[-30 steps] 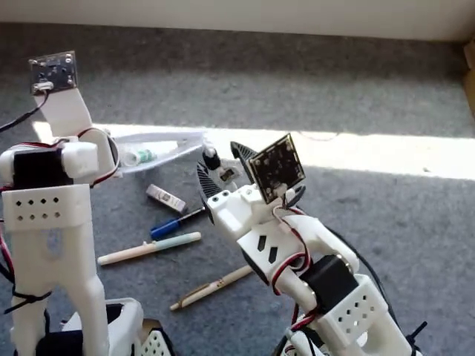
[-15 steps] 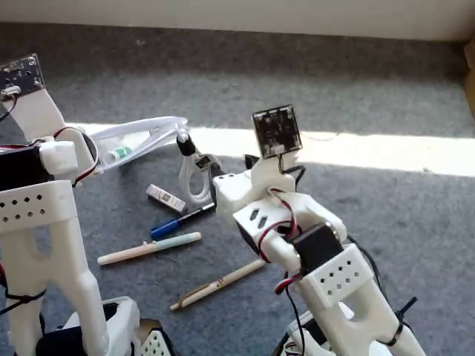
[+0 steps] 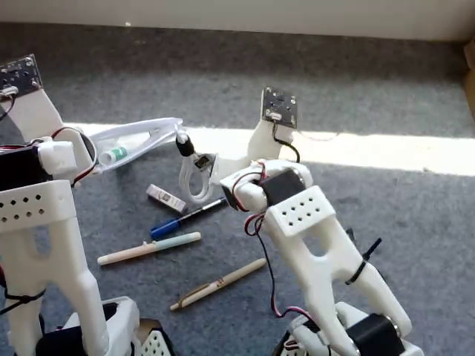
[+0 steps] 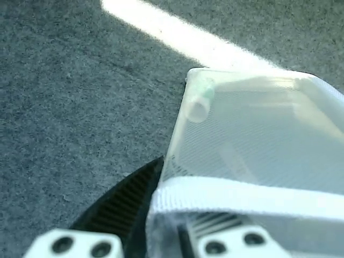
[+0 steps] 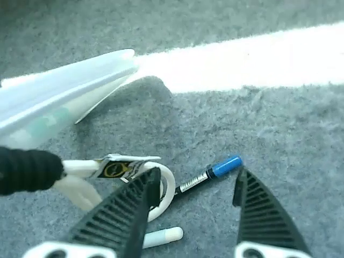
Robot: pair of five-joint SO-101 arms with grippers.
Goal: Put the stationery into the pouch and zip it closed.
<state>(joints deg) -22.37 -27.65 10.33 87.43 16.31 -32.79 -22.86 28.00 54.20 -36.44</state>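
My left gripper [image 4: 177, 226] is shut on the white-edged rim of a clear mesh pouch [image 4: 258, 134], held off the carpet at the left [image 3: 137, 137]. A white and green tube [image 4: 198, 102] lies inside it. My right gripper [image 5: 197, 177] is open above a blue-capped pen [image 5: 212, 172], which shows between its black fingers [image 5: 137, 215]. A white loop-shaped item with a black end [image 5: 115, 169] sits beside one finger; I cannot tell whether they touch. On the carpet lie a small white block [image 3: 165, 198], the blue pen [image 3: 178, 220], a pale pen [image 3: 148, 248] and a beige pen [image 3: 219, 283].
The floor is grey carpet [image 3: 386, 96] with a bright strip of sunlight [image 3: 386, 156] across it. The right arm [image 3: 297, 215] leans over the middle; the left arm's tall white frame [image 3: 44, 222] stands at the left. Open carpet lies to the right and behind.
The right arm has stretched forward and down over the pens, its wrist camera turning away. The left arm shifted left with the pouch, then held still.
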